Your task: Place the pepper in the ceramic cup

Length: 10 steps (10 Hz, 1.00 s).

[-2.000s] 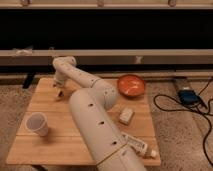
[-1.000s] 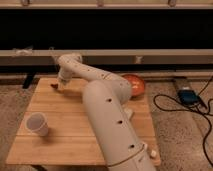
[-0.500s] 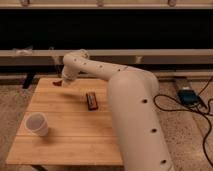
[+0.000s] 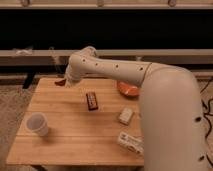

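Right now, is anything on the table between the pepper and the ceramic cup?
Nothing visible does. The gripper is at the table's far-left corner with the pepper at it; the ceramic cup stands near the front-left edge. The dark bar lies right of that line.

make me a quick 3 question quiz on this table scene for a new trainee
1. True or false: the pepper already lies inside the ceramic cup.
2. Which thing lies closest to the middle of the table? A) the orange bowl B) the dark bar C) the cup
3. Where is the gripper?

Key
1. False: the pepper is at the far left edge of the table, by the gripper, and the cup stands apart at the near left.
2. B
3. At the far left of the table, at the end of the white arm, right by the pepper.
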Tool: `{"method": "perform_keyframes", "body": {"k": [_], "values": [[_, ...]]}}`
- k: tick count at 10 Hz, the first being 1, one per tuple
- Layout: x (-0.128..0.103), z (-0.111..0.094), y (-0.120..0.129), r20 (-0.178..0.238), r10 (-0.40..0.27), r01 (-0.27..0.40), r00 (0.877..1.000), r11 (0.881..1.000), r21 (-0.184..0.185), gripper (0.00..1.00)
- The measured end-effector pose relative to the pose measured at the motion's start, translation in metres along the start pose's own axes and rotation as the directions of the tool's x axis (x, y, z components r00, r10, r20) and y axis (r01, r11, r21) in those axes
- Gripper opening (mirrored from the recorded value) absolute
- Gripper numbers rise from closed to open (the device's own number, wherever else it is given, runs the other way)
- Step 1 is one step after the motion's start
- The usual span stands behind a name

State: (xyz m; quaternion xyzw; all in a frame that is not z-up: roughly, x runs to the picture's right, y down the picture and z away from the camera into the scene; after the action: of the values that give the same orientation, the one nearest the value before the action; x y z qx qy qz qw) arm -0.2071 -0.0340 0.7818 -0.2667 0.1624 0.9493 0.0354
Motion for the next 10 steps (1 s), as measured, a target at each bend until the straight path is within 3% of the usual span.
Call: {"method": "perform_keyframes", "body": {"k": [3, 5, 7, 8, 10], "values": [[0.044, -0.035, -0.014, -0.022, -0.135, 0.134, 0.991, 0.991, -0.026, 0.00], [0.070, -0.052, -0.023, -0.061, -0.240, 0.238, 0.969, 0.971, -0.029, 0.00], [0.084, -0.058, -0.035, -0.104, -0.332, 0.333, 0.937, 0.943, -0.006, 0.00], [0.088, -0.059, -0.039, -0.117, -0.355, 0.357, 0.928, 0.934, -0.003, 0.00], [0.087, -0.059, -0.039, -0.119, -0.356, 0.358, 0.927, 0.934, -0.002, 0.00]]}}
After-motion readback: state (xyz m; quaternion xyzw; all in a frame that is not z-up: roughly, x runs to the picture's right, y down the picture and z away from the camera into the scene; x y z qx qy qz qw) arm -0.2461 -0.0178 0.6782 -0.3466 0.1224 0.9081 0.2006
